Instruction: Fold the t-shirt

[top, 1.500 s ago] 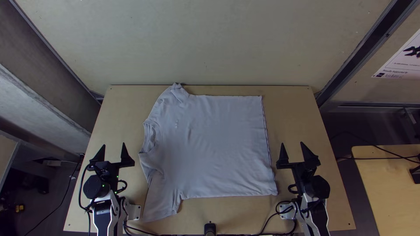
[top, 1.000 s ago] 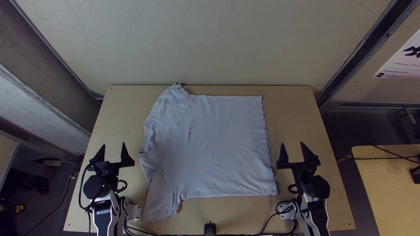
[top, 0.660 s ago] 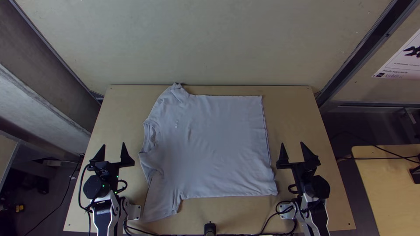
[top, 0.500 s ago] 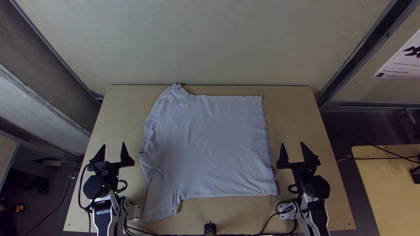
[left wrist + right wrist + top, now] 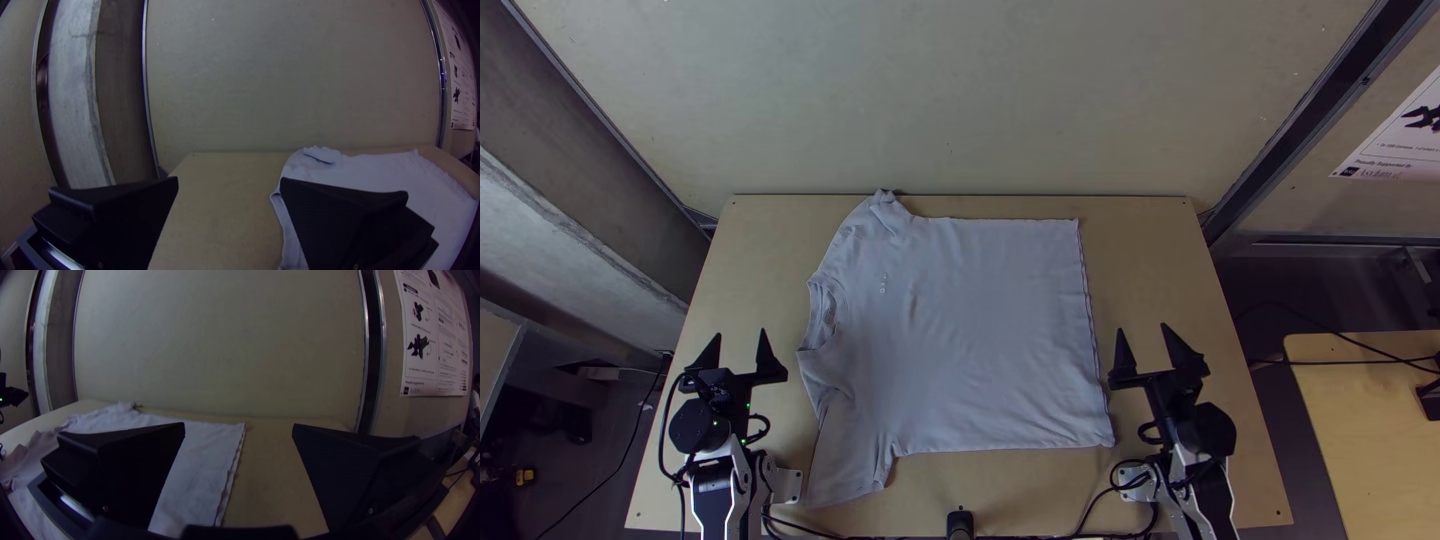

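The pale grey t-shirt lies spread on the table, its collar toward the left and its hem toward the right. One sleeve points to the table's near edge, the other, somewhat bunched, to the far edge. My left gripper is open beside the collar side, apart from the cloth. Past the hem, my right gripper stands open and holds nothing. In the left wrist view the left gripper has bare table between its fingers; in the right wrist view the right gripper is likewise apart from the shirt.
The wooden table has bare strips left and right of the shirt. A wall rises behind its far edge. Black cables and a small black post are at the near edge. A second table stands at the right.
My right gripper has shifted very slightly to the left, and the left one has barely moved. The shirt lies as before.
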Controlling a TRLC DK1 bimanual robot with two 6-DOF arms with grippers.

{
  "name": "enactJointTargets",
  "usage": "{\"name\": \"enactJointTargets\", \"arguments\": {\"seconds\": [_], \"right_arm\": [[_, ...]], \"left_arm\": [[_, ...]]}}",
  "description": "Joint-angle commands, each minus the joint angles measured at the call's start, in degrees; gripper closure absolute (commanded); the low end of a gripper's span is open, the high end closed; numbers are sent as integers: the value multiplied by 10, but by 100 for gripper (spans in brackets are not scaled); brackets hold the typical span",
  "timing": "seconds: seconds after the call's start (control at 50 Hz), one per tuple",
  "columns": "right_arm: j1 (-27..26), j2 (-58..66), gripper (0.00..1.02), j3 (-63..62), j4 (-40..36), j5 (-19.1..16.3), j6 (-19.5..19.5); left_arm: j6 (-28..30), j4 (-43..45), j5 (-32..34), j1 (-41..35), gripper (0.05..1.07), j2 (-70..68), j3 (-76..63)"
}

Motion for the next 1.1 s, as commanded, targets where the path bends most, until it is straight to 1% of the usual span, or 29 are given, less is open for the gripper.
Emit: {"name": "enactJointTargets", "arguments": {"seconds": [0.0, 0.2, 0.46, 0.54, 0.7, 0.8, 0.9, 1.0, 1.08], "right_arm": [[-1, 1, 4, 50, 5, 1, -3], [0, 50, 4, 133, 2, 1, -16], [-11, 222, 4, 281, 4, 4, -19], [-16, 279, 4, 327, 3, 4, -25], [-25, 400, 4, 442, -52, 6, -28], [-26, 452, 4, 487, -53, 6, -28], [-26, 501, 4, 528, -53, 8, -23], [-26, 548, 4, 568, -59, 14, -13], [-26, 594, 4, 605, -57, 33, 19]], "left_arm": [[13, -3, 3, 5, 10, 24, 35], [3, 21, 6, -2, 10, 150, 134], [-6, 30, 6, -23, 9, 308, 293], [-6, 32, 6, -24, 10, 354, 345], [-7, 19, 0, -30, 9, 453, 455], [-7, 13, -1, -33, 10, 504, 513], [-8, -27, -1, -48, 9, 562, 583], [-8, -97, 1, -70, 10, 628, 660], [-11, -125, 2, -75, 9, 664, 698]]}}
